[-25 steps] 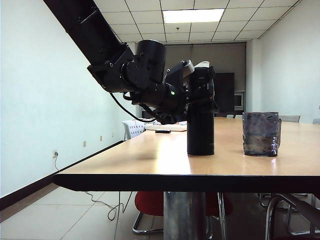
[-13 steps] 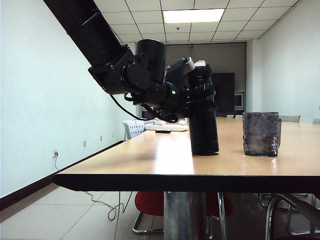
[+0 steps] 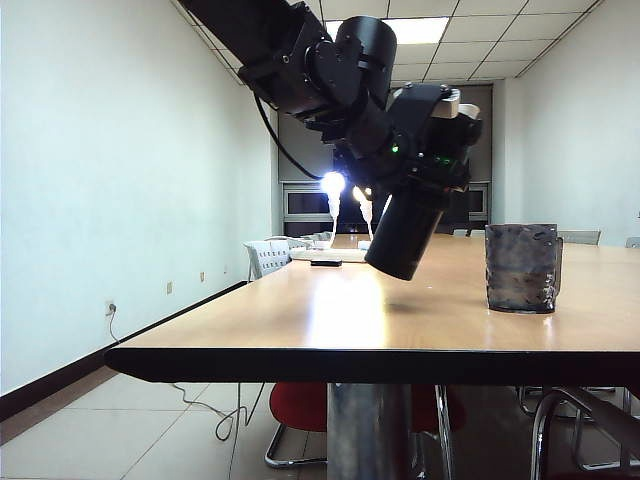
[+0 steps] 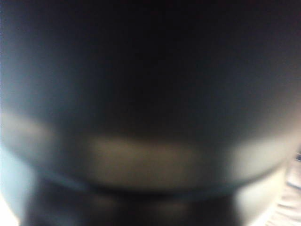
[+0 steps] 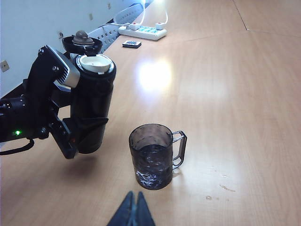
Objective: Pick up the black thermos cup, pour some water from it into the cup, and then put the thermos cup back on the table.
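Nearest the right wrist camera, the right gripper [image 5: 132, 210] is hanging idle above the worktop [image 5: 244, 117], its fingers [image 5: 126, 209] pressed together on nothing. Just beyond it the cup [image 5: 153, 162], a dark translucent mug with its handle turned away from the left arm, is standing upright with liquid already showing in its bottom.

Further on, the left gripper [image 3: 425, 150] is holding the black thermos cup [image 3: 408, 232] around its upper body, fingers [image 5: 87, 123] closed against its wall; the left wrist camera is showing only that dark wall, blurred. One second ago the thermos cup was standing upright on the worktop; it is now hanging clear of the surface and tilting, base swung toward the arm, open whitish mouth [image 5: 96, 63] leaning toward the cup. The flip lid is standing open.

Judgement: pick-up is complete and the carry toward pouring is under way. The mouth is not yet above the cup's rim; the thermos cup is sitting beside the cup, apart from it.

At the far end, a power strip [image 5: 141, 30] is lying.
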Tool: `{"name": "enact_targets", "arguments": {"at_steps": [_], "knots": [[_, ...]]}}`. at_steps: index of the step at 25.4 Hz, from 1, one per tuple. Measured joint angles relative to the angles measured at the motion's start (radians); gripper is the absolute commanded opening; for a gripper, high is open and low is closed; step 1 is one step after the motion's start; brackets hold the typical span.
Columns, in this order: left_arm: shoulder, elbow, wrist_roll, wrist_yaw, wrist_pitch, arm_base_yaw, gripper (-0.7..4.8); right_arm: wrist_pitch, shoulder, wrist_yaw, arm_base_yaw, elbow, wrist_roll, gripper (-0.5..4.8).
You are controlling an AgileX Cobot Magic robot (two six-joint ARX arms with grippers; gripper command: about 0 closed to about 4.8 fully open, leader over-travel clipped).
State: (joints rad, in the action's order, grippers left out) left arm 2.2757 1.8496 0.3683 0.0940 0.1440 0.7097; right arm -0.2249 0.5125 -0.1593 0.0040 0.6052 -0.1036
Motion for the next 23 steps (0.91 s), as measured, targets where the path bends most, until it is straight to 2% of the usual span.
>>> {"name": "enact_targets", "arguments": {"at_steps": [4, 6, 7, 12, 17, 21, 23], "knots": [[0.011, 0.0, 0.083, 0.005, 0.021, 0.012, 1.92, 0.001, 0.0, -0.02, 0.0, 0.0, 0.0, -0.01], [0.02, -0.002, 0.103, 0.094, 0.012, 0.026, 1.92, 0.002, 0.0, -0.021, 0.0, 0.0, 0.0, -0.01], [0.024, -0.002, 0.135, 0.105, 0.01, 0.026, 1.92, 0.002, 0.0, -0.022, 0.0, 0.0, 0.0, -0.01], [0.068, 0.019, 0.261, 0.11, 0.028, 0.025, 1.93, 0.002, 0.0, -0.024, 0.0, 0.0, 0.0, -0.01], [0.093, 0.019, 0.348, 0.126, 0.084, 0.025, 1.92, 0.001, -0.001, -0.042, 0.0, 0.0, 0.0, -0.01], [0.116, 0.064, 0.394, 0.212, 0.1, 0.025, 1.92, 0.001, -0.001, -0.048, 0.0, 0.0, 0.0, -0.01], [0.123, 0.078, 0.407, 0.223, 0.094, 0.025, 1.92, 0.002, -0.001, -0.05, 0.0, 0.0, -0.001, -0.01]]}}
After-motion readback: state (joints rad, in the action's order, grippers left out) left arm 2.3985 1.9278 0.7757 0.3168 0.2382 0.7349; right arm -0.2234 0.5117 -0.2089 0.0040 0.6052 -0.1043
